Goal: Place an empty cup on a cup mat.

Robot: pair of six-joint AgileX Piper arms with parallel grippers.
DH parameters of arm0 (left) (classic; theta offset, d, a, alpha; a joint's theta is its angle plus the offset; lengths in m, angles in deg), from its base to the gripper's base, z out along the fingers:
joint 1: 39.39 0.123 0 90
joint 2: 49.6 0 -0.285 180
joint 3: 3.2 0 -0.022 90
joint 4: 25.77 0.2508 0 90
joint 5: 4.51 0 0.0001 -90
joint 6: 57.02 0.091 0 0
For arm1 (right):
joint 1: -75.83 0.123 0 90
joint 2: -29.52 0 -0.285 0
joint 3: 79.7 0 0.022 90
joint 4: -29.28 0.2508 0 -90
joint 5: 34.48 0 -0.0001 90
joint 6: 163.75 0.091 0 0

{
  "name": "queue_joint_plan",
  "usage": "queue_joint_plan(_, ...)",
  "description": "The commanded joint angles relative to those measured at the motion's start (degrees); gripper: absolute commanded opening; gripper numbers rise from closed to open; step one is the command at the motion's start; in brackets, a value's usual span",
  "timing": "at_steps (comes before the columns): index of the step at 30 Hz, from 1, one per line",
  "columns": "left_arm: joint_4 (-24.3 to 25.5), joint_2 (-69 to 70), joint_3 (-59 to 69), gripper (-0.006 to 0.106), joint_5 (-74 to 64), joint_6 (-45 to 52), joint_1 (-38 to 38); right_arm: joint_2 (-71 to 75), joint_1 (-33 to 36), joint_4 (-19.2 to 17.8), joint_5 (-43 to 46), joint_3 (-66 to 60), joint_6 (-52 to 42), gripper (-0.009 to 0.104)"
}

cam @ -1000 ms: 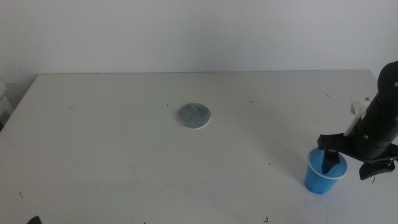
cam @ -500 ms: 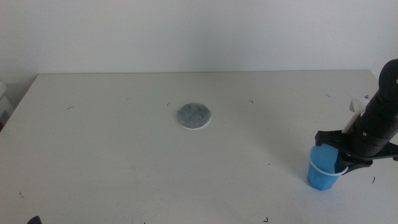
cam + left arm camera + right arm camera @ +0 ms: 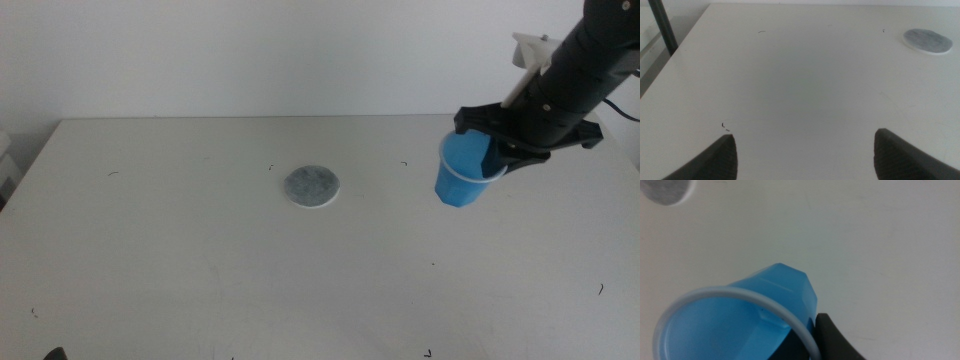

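The table [image 3: 150,250] lay wide below me. My right gripper [image 3: 497,152] pinched the cup [image 3: 462,173] by its rim, jaws closed on the wall, holding it tilted in the air. The cup mat [image 3: 312,186] sat bare, well apart: lifting done, carrying and setting down left. My left gripper [image 3: 805,150] waited low, jaws spread.

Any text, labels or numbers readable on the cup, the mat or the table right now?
None. The cup, held off the table in the right claw, is plain blue. The cup mat shows only grey mottling. The table has small dark specks, not letters.
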Motion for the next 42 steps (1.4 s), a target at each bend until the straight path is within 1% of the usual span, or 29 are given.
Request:
queue_joint_plan(1,0.0,0.4,-0.3,0.105,3.8,-0.6,0.1,0.1,1.8,0.2,-0.8,6.5,-0.1,0.001)
queue_joint_plan(9,0.0,0.4,-0.3,0.105,3.8,-0.6,0.1,-12.6,7.1,0.2,-7.2,25.8,0.0,0.001)
queue_joint_plan(14,0.0,0.4,-0.3,0.105,3.8,-0.6,0.1,-22.2,8.6,0.2,-11.5,39.7,0.1,0.001)
queue_joint_plan(17,0.0,0.4,-0.3,0.105,3.8,-0.6,0.1,-27.3,9.2,1.4,-11.5,46.9,0.1,0.001)
queue_joint_plan(22,0.0,0.4,-0.3,0.105,3.8,-0.6,0.1,-34.5,9.8,3.9,-11.5,55.5,0.4,0.001)
queue_joint_plan(26,0.0,0.4,-0.3,0.105,3.8,-0.6,0.1,-39.1,10.4,5.1,-11.5,59.6,1.0,0.001)
queue_joint_plan(31,0.0,0.4,-0.3,0.105,3.8,-0.6,0.1,-43.4,10.9,5.1,-10.7,62.9,1.4,0.001)
queue_joint_plan(42,0.0,0.4,-0.3,0.105,3.8,-0.6,0.1,-45.2,11.3,5.1,-6.2,63.3,1.4,0.001)
